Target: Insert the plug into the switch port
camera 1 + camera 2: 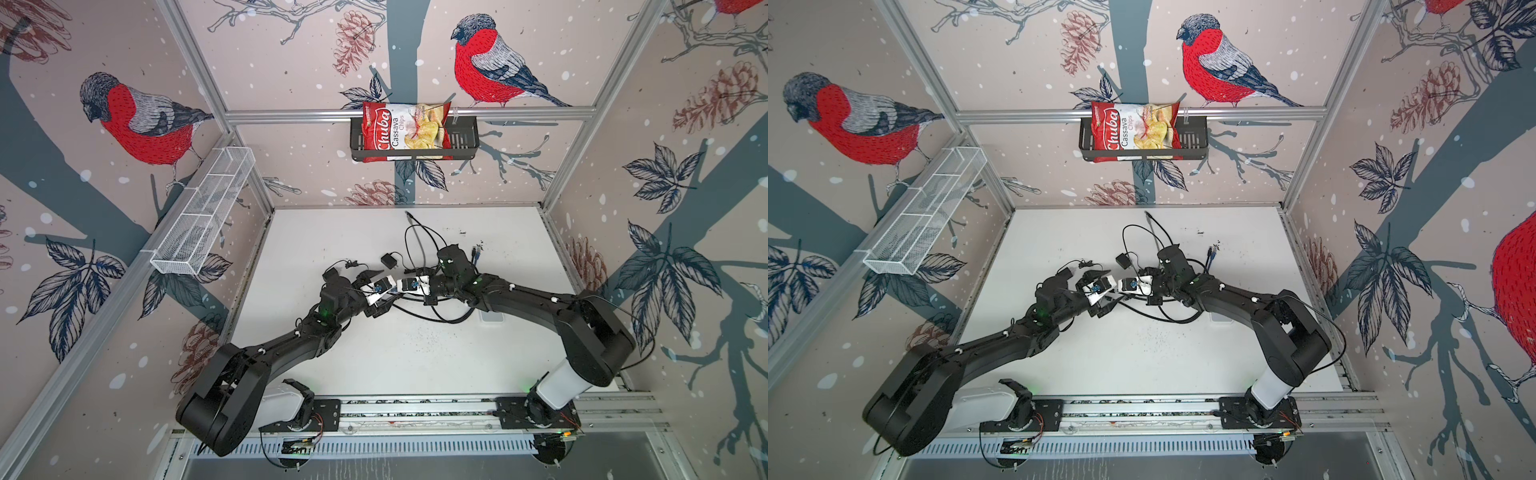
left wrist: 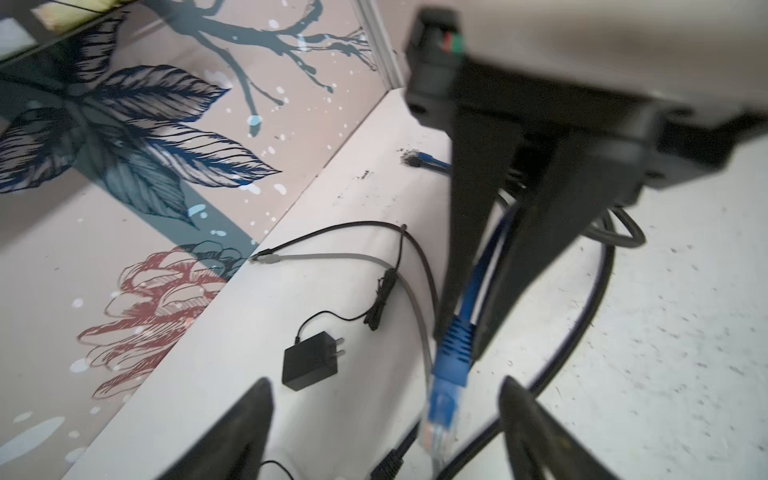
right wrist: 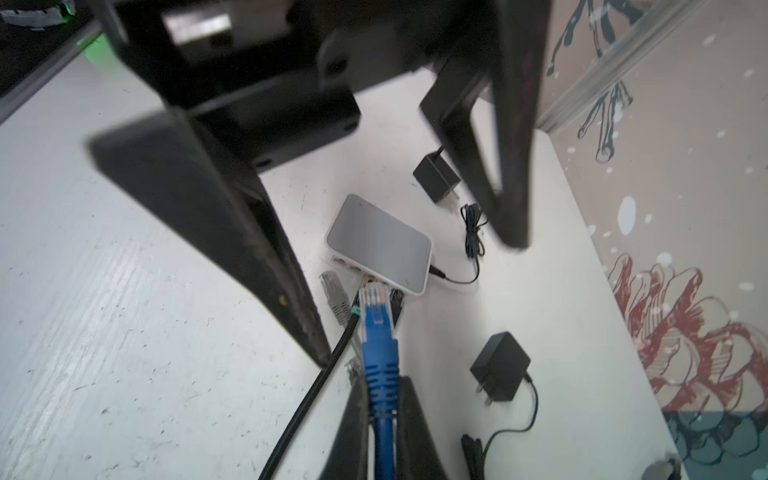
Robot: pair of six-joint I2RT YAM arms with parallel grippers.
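Note:
The plug (image 3: 376, 316) is a clear connector on a blue cable with a ribbed blue boot. My right gripper (image 3: 384, 399) is shut on that boot. In the right wrist view the plug points at the port side of the switch (image 3: 380, 243), a small flat grey and white box lying on the table. Its tip is still well above the port row. My left gripper (image 2: 386, 415) stands open, and the plug (image 2: 451, 361) hangs between its fingers without touching them. In both top views the two grippers meet mid-table (image 1: 392, 293), hiding the switch.
Two black power adapters (image 3: 500, 365) (image 3: 436, 178) with thin leads lie beside the switch. A grey plug (image 3: 334, 295) and black cables (image 3: 316, 386) lie at its port side. The blue cable's other end (image 1: 476, 251) rests further back. Walls close in the table.

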